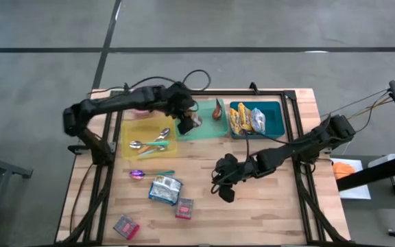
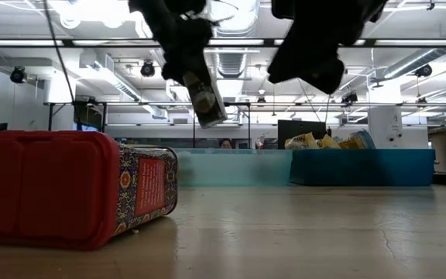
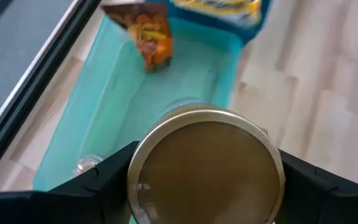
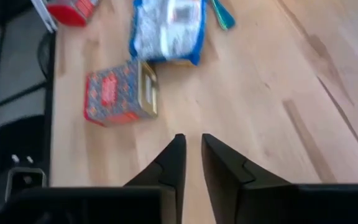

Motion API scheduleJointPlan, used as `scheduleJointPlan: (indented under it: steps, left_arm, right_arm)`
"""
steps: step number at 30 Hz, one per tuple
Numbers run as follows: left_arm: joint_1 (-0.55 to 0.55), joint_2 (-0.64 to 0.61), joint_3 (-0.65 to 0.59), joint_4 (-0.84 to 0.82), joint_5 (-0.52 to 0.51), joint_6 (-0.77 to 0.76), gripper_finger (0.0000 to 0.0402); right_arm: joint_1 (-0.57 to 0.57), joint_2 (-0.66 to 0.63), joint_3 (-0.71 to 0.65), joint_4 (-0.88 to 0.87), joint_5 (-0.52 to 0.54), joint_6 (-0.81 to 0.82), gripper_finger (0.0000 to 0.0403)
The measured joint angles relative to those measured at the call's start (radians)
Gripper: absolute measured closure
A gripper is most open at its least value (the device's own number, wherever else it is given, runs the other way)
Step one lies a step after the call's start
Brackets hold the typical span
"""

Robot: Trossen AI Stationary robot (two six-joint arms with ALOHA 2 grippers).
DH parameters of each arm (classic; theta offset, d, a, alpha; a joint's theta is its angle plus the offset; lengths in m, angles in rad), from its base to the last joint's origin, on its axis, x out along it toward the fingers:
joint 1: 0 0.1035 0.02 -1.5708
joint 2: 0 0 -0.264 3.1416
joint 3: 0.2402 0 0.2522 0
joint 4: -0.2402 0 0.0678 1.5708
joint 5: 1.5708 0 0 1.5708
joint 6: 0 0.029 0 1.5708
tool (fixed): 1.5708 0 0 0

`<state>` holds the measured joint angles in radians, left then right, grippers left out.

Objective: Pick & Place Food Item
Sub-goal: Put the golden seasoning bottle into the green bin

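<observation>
Left gripper (image 1: 189,122) is clamped on a gold-lidded can (image 1: 195,121) over the green tray (image 1: 208,130) in the high view; I judge I'm mid-placement. Low view shows it hanging tilted above the tabletop (image 2: 300,232). Left wrist: can above the tray's floor, so lower, then release. Right wrist: right gripper (image 4: 191,163) empty, nearly pressed together, waiting.

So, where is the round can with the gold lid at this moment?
The can is held in the left gripper, above the light green tray, between the yellow tray and the blue tray in the high view.
</observation>
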<state>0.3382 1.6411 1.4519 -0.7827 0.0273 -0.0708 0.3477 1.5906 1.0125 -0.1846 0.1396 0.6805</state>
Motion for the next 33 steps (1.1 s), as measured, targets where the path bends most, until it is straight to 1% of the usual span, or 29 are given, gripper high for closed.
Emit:
scheduleJointPlan:
  steps: [6,8,12,15,18,22,27,33]
  left_arm:
    - [0.052,0.221,0.264,-0.193,-0.012,-0.005,0.0118]
    - [0.067,0.284,0.342,-0.241,-0.016,0.000,0.0118]
    - [0.093,0.368,0.469,-0.317,-0.011,0.008,0.0118]
    - [0.118,0.406,0.521,-0.358,-0.010,0.008,0.0118]
    - [0.141,0.424,0.523,-0.374,-0.018,-0.004,0.0118]
    - [0.169,0.431,0.500,-0.388,-0.010,-0.015,0.0118]
    - [0.186,0.434,0.450,-0.340,-0.016,-0.024,0.0118]
    - [0.186,0.434,0.362,-0.257,-0.008,-0.026,0.0118]
  right_arm:
    - [-0.001,-0.002,-0.003,-0.006,0.000,-0.048,0.0379]
    - [-0.001,-0.008,-0.003,-0.034,-0.006,-0.052,0.0384]
    - [-0.001,-0.024,-0.003,-0.110,-0.008,-0.075,0.0385]
    - [-0.001,-0.036,-0.003,-0.172,-0.008,-0.087,0.0386]
    - [-0.001,-0.043,-0.003,-0.219,-0.008,-0.093,0.0386]
    - [-0.002,-0.046,-0.003,-0.227,-0.006,-0.124,0.0386]
    - [-0.010,-0.046,-0.003,-0.224,-0.006,-0.181,0.0386]
    - [-0.026,-0.046,-0.003,-0.223,0.020,-0.184,0.0386]
